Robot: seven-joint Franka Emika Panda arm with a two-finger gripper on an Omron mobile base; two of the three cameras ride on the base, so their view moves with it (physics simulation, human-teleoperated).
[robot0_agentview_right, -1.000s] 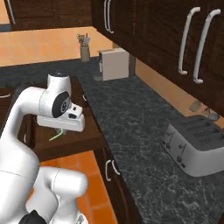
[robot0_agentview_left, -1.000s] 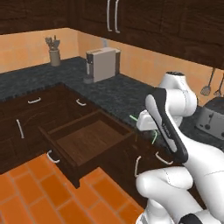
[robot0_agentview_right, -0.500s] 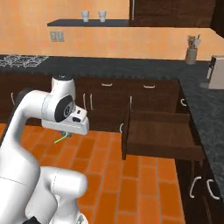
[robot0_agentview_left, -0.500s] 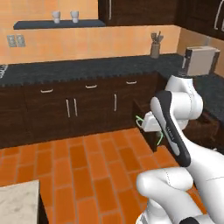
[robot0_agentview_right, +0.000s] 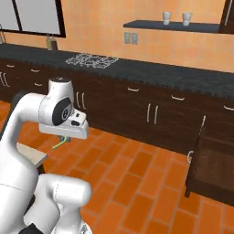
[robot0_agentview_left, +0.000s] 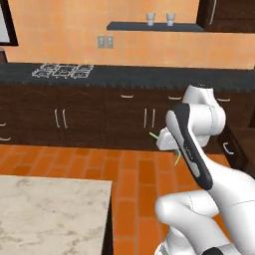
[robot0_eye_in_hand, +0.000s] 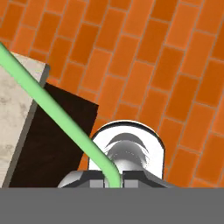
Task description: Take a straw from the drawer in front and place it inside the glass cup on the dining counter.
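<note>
My gripper (robot0_eye_in_hand: 114, 179) is shut on the thin light-green straw (robot0_eye_in_hand: 52, 109), which runs from the fingertips up and to the left in the hand view. In the base views the gripper (robot0_agentview_left: 168, 148) (robot0_agentview_right: 64, 138) hangs over the orange tile floor, with the straw (robot0_agentview_right: 58, 145) sticking out on both sides (robot0_agentview_left: 153, 135). The dining counter (robot0_agentview_left: 50, 214), marbled beige-white, lies at the lower left, and its corner (robot0_eye_in_hand: 17, 100) sits under the straw's far end. The dark-brown drawer (robot0_agentview_right: 215, 164) stands open at the right. The glass cup is out of view.
A black speckled counter (robot0_agentview_left: 129, 74) with a stove grate (robot0_agentview_left: 62, 70) runs along the back wall above dark cabinets (robot0_agentview_right: 151, 114). Two small cups (robot0_agentview_left: 160, 19) stand on a wall shelf. Orange tile floor (robot0_agentview_right: 137, 173) spreads between the island and the cabinets.
The base has swung round, so both views shifted: the open drawer slid off to the right and the marbled island came in at the left. The straw stays in the gripper.
</note>
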